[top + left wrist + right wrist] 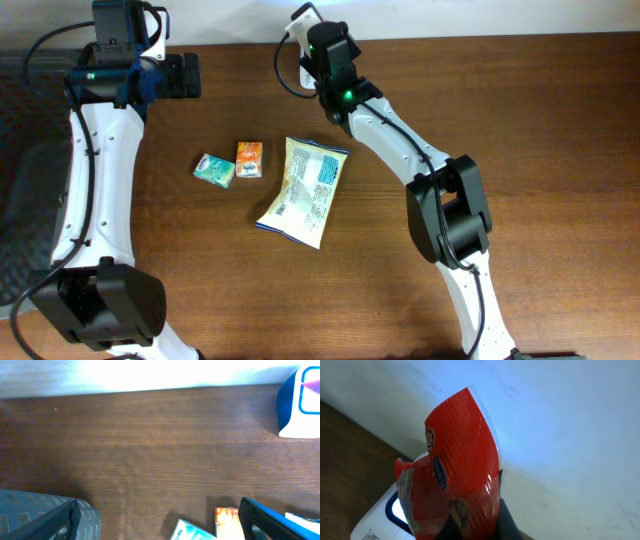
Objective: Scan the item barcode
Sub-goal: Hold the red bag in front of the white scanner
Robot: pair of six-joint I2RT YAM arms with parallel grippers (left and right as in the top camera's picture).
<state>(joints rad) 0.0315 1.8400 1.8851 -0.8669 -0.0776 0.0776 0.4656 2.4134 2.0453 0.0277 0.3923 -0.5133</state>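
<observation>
Red packet (pixel 462 460) pinched; right arm (pixel 400 140) stretched at scanner (pixel 380 517).

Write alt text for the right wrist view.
A red ribbed packet, pinched from below in the right gripper, stands up against a pale wall. Below it to the left is a white and blue scanner, with brown table beyond.

Left tool (pixel 159 512) wide open, right tool (pixel 470 522) closed

No lettering can be read anywhere. The red packet (pixel 462 460) carries round printed emblems, too blurred to make out. Print on the pale snack bag (pixel 303 190) is too small to read.
</observation>
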